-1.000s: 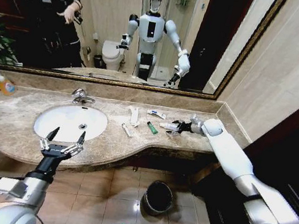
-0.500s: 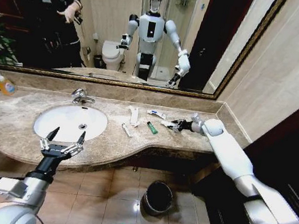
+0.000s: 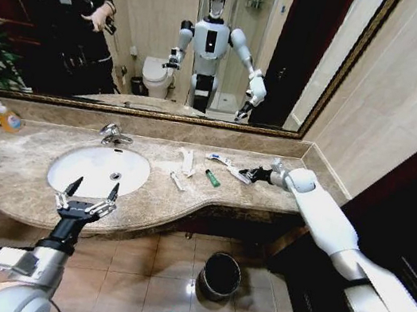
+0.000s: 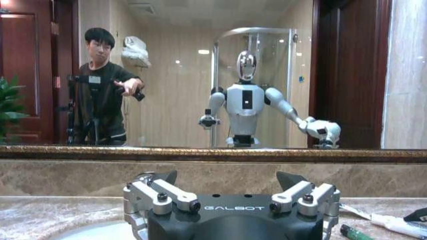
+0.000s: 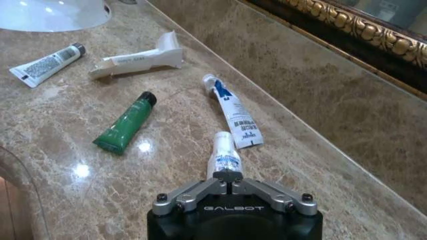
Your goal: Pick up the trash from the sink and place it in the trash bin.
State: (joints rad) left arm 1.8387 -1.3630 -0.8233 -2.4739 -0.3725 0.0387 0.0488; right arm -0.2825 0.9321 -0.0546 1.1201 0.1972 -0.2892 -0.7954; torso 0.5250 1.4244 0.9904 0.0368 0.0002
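Right gripper (image 5: 229,176) shut and empty just above slim white tube (image 5: 223,154), cap pointing away, over glossy marble counter (image 5: 313,125). Left gripper (image 3: 88,191) spread wide near oval sink (image 3: 99,168).

Marble counter (image 3: 20,171) bearing green tube (image 5: 125,123), white tubes (image 5: 47,64), wrapper (image 5: 142,58)

Hotel bathroom, marble sink (image 3: 99,169), mirror (image 3: 173,37), toilet (image 3: 156,76)

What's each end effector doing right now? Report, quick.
Left end effector: open, empty, hovering at the front edge of the sink.
Right end effector: shut, empty, just above a small white tube on the marble counter.
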